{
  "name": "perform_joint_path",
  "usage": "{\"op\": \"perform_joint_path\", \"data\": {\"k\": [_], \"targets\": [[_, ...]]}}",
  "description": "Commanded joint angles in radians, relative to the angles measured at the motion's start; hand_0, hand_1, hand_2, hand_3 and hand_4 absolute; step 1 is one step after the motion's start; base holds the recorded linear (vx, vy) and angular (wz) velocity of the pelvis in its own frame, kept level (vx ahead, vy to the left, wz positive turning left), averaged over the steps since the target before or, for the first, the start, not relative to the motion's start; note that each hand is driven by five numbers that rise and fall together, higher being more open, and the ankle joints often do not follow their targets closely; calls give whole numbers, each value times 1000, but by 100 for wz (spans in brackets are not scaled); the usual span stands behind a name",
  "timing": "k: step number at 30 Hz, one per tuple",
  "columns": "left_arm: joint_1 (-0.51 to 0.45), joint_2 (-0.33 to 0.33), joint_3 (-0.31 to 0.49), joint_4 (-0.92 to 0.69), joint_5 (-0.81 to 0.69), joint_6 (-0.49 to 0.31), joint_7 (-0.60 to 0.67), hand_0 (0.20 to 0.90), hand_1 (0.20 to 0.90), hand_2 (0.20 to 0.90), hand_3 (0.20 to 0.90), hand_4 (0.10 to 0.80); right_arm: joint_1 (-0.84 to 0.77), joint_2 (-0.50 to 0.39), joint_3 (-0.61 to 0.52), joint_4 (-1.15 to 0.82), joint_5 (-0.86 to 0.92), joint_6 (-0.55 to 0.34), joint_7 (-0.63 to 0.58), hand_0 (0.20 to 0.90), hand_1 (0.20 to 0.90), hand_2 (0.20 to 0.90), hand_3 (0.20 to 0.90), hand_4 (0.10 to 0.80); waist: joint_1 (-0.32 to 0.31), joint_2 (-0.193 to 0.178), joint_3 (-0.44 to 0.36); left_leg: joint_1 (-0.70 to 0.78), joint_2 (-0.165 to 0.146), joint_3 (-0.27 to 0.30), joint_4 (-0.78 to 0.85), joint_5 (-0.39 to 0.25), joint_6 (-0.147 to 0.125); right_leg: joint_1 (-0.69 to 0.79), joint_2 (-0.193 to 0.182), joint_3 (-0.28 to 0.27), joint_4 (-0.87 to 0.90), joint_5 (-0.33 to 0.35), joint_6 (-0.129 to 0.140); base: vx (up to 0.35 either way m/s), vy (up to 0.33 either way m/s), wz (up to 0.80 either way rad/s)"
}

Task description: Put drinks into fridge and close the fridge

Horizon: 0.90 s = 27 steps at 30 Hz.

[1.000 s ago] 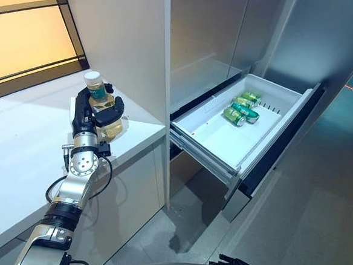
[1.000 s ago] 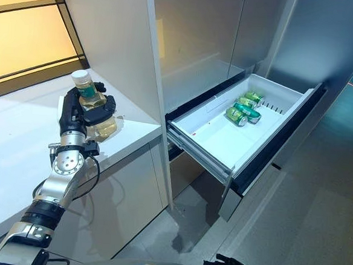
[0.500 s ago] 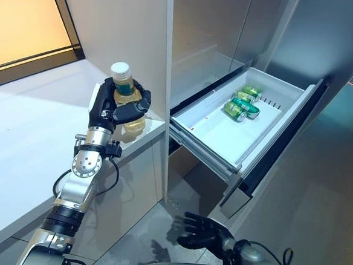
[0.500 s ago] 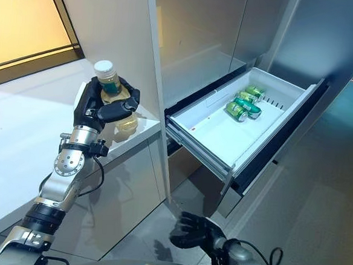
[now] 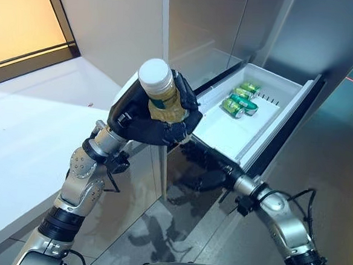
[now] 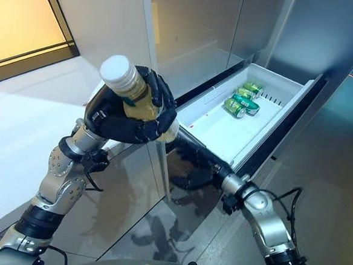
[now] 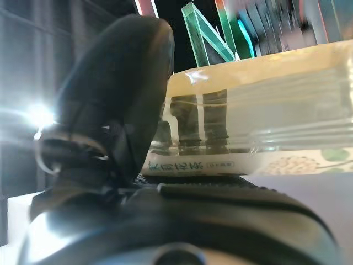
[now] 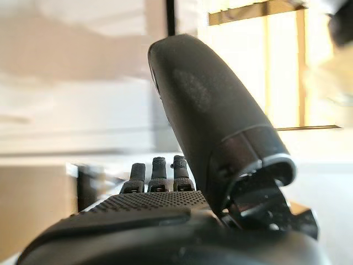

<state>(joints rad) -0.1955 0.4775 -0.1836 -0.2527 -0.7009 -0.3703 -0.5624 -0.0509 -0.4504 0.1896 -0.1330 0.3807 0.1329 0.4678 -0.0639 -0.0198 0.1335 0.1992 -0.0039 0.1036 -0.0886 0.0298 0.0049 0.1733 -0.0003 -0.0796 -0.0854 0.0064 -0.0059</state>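
My left hand point(image 5: 142, 121) is shut on a bottle point(image 5: 158, 92) of pale yellow drink with a white cap and a green label. It holds the bottle high, tilted, between the white counter point(image 5: 31, 128) and the open fridge drawer point(image 5: 225, 131). In the left wrist view the bottle point(image 7: 259, 121) lies against the thumb point(image 7: 116, 99). My right hand point(image 5: 203, 162) is open and empty, just below and behind the left hand, at the drawer's near corner. Its straight fingers point(image 8: 157, 171) show in the right wrist view. Green cans point(image 5: 240, 103) lie at the drawer's far end.
The drawer stands pulled out from below the tall grey fridge panels point(image 5: 202, 31). A white cabinet wall point(image 5: 111, 25) rises between the counter and the fridge. Grey floor point(image 5: 337, 180) lies to the right of the drawer.
My left hand has lifted the bottle off the counter, up and to the right towards the drawer. My right arm has risen from below to just under the left hand.
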Motion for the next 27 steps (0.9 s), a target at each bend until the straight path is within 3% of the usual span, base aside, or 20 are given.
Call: {"op": "perform_joint_path", "data": {"k": [1,10,27], "targets": [[-80,-41,16,-84,-138,-13,-53,300,300,300,200,100,-97,25,-38,-143,178,-54,56,900,900,900,900,800,0,9,-60,0,-15,14,7,-92,30,-38,-24,-27,95,-52,68,-15,-6,-10],[-113,-29,-61,-47,-93,51,-24,300,300,300,200,100,-140,-1,-23,-175,330,-2,93,900,900,900,900,800,-3,2,-65,-7,-16,18,11,-91,31,-45,-26,-25,92,-44,68,-6,-4,-3],[-145,7,-149,75,-3,82,58,300,300,300,200,100,-248,-93,75,-197,279,42,171,900,900,900,900,800,-3,-6,-74,-17,-15,24,9,-83,28,-55,-27,-18,82,-29,69,0,0,0]]}}
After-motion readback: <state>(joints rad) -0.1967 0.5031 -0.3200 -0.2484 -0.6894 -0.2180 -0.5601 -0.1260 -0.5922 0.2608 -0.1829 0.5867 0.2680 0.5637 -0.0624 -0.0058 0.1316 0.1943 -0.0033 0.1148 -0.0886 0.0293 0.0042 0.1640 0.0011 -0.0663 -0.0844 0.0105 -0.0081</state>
